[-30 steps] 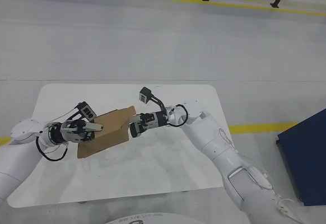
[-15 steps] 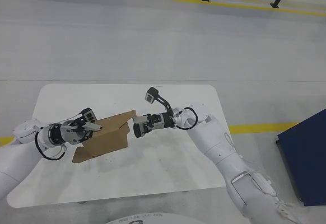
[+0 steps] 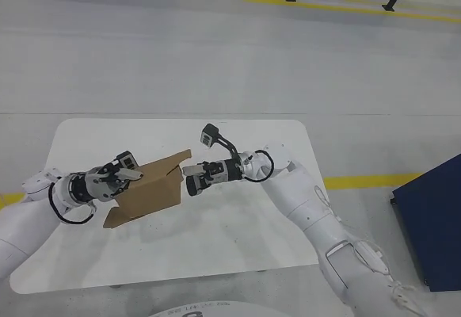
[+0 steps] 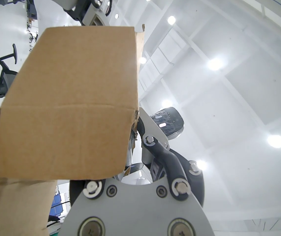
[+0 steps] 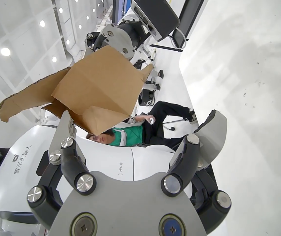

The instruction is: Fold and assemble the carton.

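Opening step: carton (image 3: 147,189) over desk (image 3: 238,230), toward left edge; left jaws grasp it, right jaws released; next probably push it square.

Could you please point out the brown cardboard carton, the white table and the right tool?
brown cardboard carton (image 3: 150,189): top view, its broad panel
white table (image 3: 238,230): top view, bare surface
right tool (image 5: 140,116): right wrist view, midway between fingertips

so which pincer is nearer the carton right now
Left. The left pincer is clamped on one end of the carton, holding it up. The right pincer sits open just off the opposite end, one finger at a flap's edge; contact cannot be told.
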### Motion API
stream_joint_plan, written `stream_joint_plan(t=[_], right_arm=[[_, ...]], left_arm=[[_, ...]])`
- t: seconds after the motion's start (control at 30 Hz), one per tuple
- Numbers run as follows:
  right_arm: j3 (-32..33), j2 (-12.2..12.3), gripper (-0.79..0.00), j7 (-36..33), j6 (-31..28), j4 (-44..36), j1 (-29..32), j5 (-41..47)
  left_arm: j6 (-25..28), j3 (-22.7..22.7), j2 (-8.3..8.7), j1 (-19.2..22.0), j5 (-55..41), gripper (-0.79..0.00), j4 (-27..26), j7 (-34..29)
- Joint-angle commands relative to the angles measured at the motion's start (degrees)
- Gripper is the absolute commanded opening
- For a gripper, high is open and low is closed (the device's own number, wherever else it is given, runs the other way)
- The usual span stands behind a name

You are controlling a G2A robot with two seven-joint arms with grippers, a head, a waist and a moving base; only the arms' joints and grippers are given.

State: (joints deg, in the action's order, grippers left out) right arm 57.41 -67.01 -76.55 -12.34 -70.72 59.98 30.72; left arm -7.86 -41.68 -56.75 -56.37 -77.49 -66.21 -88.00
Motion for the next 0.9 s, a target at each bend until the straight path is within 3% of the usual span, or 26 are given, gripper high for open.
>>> stream_joint_plan(t=[0.0,0.2,0.33,0.6,0.87], right_arm=[[0.0,0.0,0.000,0.0,0.0,0.0,0.0,0.0],[0.0,0.0,0.000,0.0,0.0,0.0,0.0,0.0],[0.9,0.0,0.000,0.5,0.1,-1.0,0.5,2.9],[8.2,0.7,0.000,-8.0,-2.4,0.0,2.2,21.1],[7.1,-0.7,0.000,-11.1,-0.8,4.1,-1.4,30.1]], left_arm=[[0.0,0.0,0.00,0.0,0.0,-0.785,0.0,0.0],[-0.5,0.1,-0.08,-0.3,-0.4,-0.785,-0.4,0.8],[-9.1,0.5,-1.21,0.2,-7.1,-0.785,0.6,0.7],[-14.6,8.2,-2.70,3.0,-22.5,-0.785,4.3,6.1],[-24.8,15.0,-2.37,5.5,-37.6,-0.785,3.5,16.3]])
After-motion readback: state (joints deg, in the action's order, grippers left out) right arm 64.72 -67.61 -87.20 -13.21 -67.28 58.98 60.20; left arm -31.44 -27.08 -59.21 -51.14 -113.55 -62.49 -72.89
